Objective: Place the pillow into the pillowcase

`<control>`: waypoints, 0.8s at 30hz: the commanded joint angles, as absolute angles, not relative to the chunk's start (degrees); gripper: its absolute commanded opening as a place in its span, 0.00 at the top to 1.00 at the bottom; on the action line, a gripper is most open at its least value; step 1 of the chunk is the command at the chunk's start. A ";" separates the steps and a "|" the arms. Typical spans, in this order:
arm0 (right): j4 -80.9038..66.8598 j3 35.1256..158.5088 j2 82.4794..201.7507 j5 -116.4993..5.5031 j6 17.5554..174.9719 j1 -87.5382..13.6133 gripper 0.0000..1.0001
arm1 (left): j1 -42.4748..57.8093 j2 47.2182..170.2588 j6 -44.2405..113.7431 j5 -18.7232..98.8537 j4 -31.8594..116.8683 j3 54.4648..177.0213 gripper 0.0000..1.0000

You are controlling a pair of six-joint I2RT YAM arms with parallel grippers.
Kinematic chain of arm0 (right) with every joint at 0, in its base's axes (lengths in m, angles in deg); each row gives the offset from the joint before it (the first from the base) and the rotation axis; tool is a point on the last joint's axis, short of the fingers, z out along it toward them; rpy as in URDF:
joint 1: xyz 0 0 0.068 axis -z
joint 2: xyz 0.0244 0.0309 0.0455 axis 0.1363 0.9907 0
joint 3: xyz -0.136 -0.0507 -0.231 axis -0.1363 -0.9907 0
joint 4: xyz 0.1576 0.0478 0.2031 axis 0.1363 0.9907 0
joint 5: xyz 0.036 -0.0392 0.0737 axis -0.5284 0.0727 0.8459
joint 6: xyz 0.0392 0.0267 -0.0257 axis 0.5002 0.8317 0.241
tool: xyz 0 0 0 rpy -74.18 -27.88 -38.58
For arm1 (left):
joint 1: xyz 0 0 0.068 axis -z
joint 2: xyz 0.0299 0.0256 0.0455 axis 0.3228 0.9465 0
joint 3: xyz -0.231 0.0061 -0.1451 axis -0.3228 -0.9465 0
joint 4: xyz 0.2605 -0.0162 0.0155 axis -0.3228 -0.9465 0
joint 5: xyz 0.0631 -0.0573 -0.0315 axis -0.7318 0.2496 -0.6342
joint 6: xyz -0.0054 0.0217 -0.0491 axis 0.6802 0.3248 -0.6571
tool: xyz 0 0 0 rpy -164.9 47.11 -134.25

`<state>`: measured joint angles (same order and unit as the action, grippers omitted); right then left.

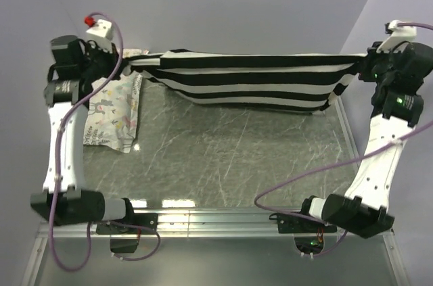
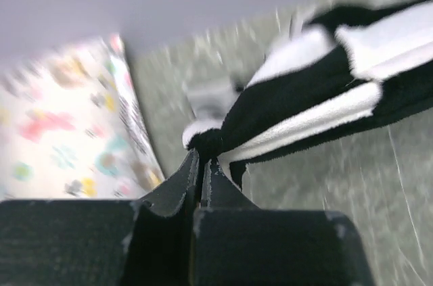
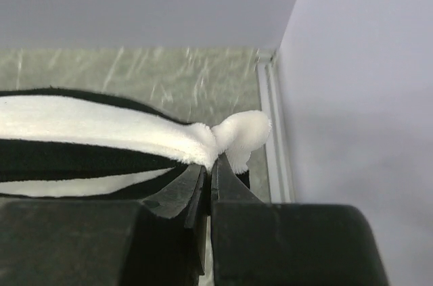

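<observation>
Two corners of the striped pillowcase (image 1: pixel 250 80) are pinched shut, one by the left gripper (image 1: pixel 130 63), one by the right gripper (image 1: pixel 356 69), holding it taut above the table (image 1: pixel 237 157); a printed pillow lies at the far left, and keeping even tension seems key.

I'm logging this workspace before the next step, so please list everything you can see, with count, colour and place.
table: one, grey-green marbled top, fills the middle of the top view.
pillowcase: one, black and white stripes, stretched across the far side, held at both ends, sagging in the middle.
printed pillow: one, pastel print on white, far left.
cables: two, purple, one on each side.
left arm: one, white and black, left edge.
right arm: one, white and black, right edge.
left gripper: one, black, shut on the pillowcase's left end.
right gripper: one, black, shut on its right end.
</observation>
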<state>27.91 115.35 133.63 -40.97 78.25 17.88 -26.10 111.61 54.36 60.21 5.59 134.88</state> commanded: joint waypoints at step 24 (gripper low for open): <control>26.62 145.48 173.67 -72.80 78.99 4.47 0.64 | -21.73 147.56 52.22 48.41 13.97 161.91 0.62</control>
<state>26.62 125.60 167.95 -62.47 78.14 3.96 -20.50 143.52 53.93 53.80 13.81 146.97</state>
